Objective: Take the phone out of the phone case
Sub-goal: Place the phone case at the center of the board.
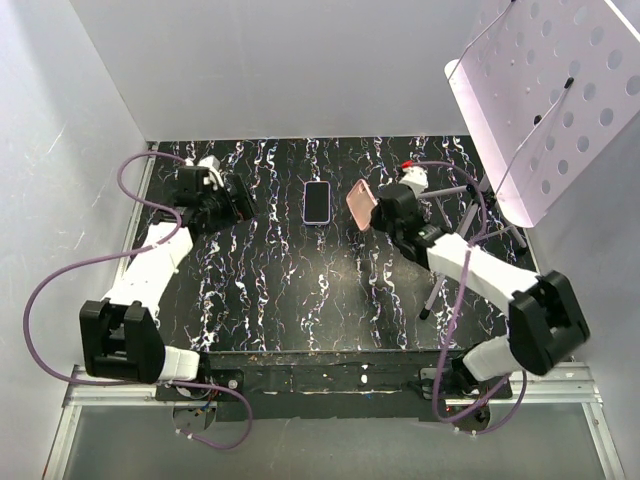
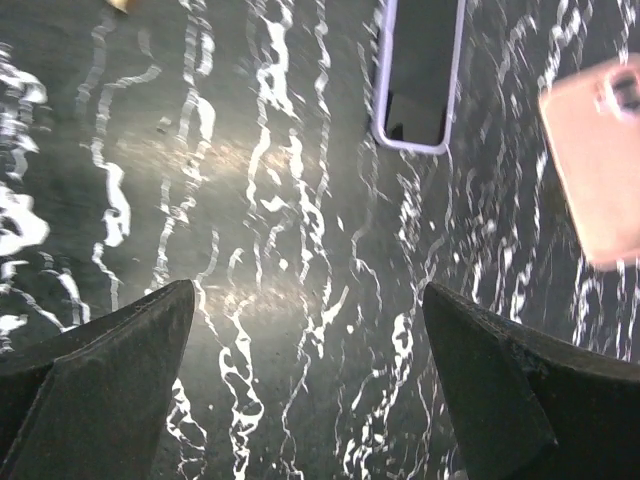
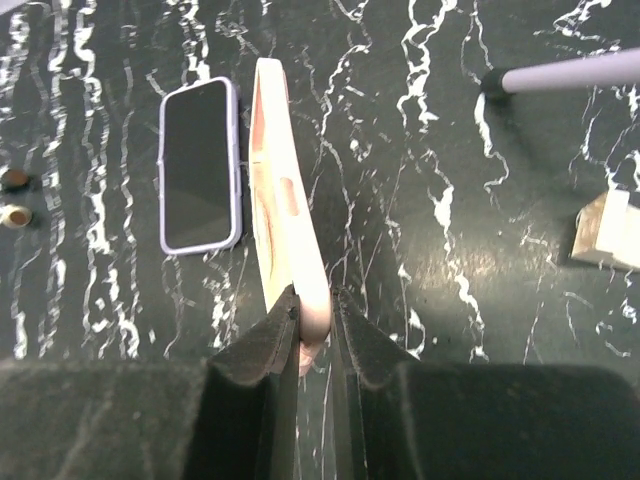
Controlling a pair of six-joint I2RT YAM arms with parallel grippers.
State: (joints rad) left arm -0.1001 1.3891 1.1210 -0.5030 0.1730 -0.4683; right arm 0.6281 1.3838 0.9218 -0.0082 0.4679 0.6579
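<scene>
Currently the right gripper (image 3: 315,300) clamps the pink case (image 3: 280,180) edgewise, just beside the phone (image 3: 200,165); left gripper (image 2: 308,290) spread, empty

My table (image 1: 280,300) is black with white veining. The phone (image 1: 317,202) lies flat on it (screen up, lilac rim), and a stand's foot (image 1: 424,315) rests to the right.

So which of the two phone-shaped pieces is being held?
The pink one, pinched edge-on in the right gripper; the lilac-rimmed, dark-faced one lies flat on the table, untouched.
</scene>
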